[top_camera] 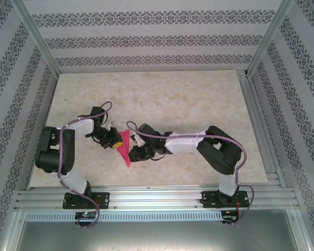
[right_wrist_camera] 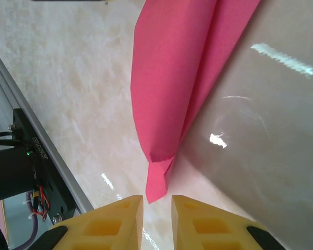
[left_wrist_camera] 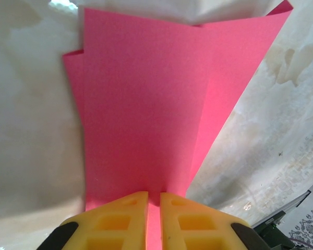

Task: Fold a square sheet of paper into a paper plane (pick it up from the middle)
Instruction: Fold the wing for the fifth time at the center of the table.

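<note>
Your thin magenta-pink folded paper (top_camera: 124, 149) is at centre-near of the glossy beige marbled tabletop (top_camera: 188, 94), between both grippers. There's lots of bare table far and right. Your left gripper (left_wrist_camera: 154, 197) is slightly open over its smooth creased layers, which fan out wide. Right wrist view: the paper narrows to a folded tip just ahead of your right gripper (right_wrist_camera: 157, 198), jaws narrowly parted, holding nothing.

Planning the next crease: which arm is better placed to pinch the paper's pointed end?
Right, probably. The right gripper stands open just short of the pointed tip of the folded pink paper; the left gripper is slightly open over it, away from that tip.
</note>
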